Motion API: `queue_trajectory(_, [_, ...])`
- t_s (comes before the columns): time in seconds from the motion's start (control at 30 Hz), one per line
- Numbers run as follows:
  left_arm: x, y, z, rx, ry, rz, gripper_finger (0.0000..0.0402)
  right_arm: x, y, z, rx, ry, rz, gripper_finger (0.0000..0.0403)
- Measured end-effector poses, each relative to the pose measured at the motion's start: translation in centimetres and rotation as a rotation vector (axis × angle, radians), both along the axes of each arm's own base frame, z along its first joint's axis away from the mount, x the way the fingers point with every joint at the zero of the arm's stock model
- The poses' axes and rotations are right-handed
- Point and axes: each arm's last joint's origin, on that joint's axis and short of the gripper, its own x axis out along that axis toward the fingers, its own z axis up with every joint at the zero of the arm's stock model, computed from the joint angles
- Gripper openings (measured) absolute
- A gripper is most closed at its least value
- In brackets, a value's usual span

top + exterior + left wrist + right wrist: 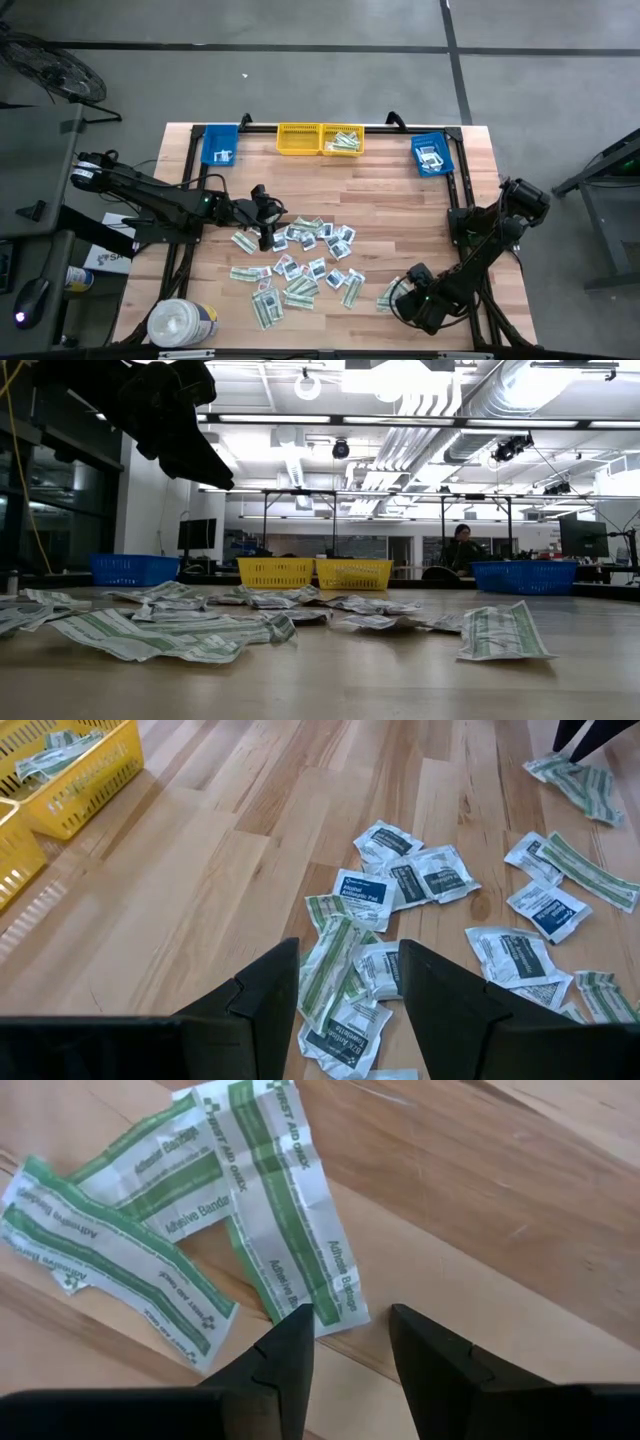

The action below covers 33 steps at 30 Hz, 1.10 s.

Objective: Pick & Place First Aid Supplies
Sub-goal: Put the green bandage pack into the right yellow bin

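While the white tub (182, 322) is standing at the bench's (400, 195) near left corner, the left gripper (268, 232) is hovering over the left edge of the scattered first aid packets (300, 262), its fingers (262, 1005) spread with nothing between them. Far back, blue bins (220, 143) are flanking the yellow bins (320, 139). Toward the near right, the right gripper (398, 300) is hanging just above three green-striped bandage strips (190, 1220), fingers (290, 1355) apart and empty.

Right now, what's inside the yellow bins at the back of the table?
The right yellow bin holds a few pale green-white packets. The left yellow bin looks empty from above; mesh walls hide the contents in the low view.
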Motion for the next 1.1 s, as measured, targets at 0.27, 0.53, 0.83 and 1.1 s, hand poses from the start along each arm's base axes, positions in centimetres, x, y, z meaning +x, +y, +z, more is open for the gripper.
queue_trajectory(0.27, [0.0,0.0,0.0,0.000,0.000,0.000,0.0172,0.6,-0.6,0.0,-0.020,-0.012,0.009,0.0128])
queue_trajectory(0.53, [0.0,0.0,0.0,0.000,0.000,0.000,0.0172,0.7,-0.7,-0.1,-0.026,-0.010,0.016,0.0101])
queue_trajectory(0.83, [0.0,0.0,0.0,0.000,0.000,0.001,0.0172,0.9,-0.7,-0.1,-0.048,-0.039,0.047,0.0005])
queue_trajectory(1.1, [0.0,0.0,0.0,0.000,0.000,0.001,0.0172,0.5,-1.1,0.5,-0.050,-0.009,0.080,0.0001])
